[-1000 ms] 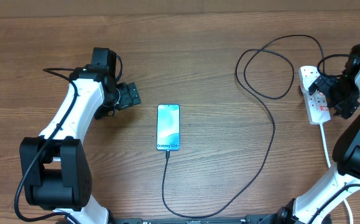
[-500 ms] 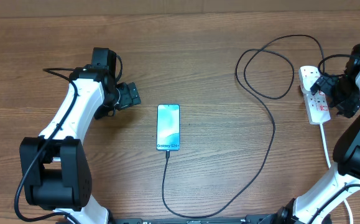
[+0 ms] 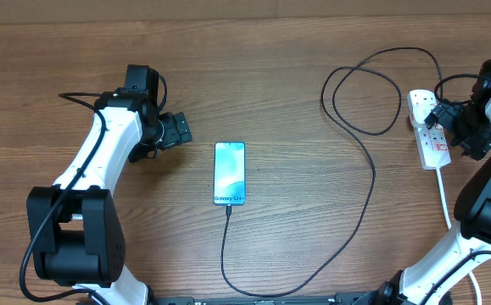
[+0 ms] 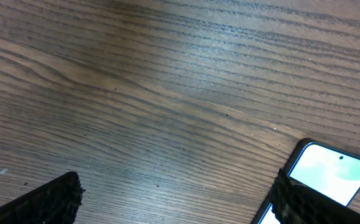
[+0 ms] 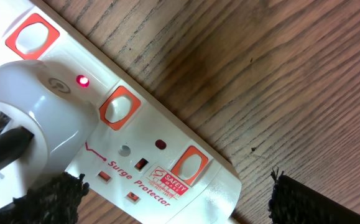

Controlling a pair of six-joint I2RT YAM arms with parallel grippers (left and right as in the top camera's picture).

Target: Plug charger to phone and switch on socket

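My right claw (image 5: 176, 202), jaws wide and empty, hovers over the socket (image 5: 145, 127). Red lamp (image 5: 82, 81) at ten o'clock glows; charger (image 3: 373, 182) meets phone (image 3: 229, 173). Switching appears done; next, lift clear.

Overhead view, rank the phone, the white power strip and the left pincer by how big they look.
1-2. phone and power strip: about alike, strip partly covered.
3. left pincer: smallest.
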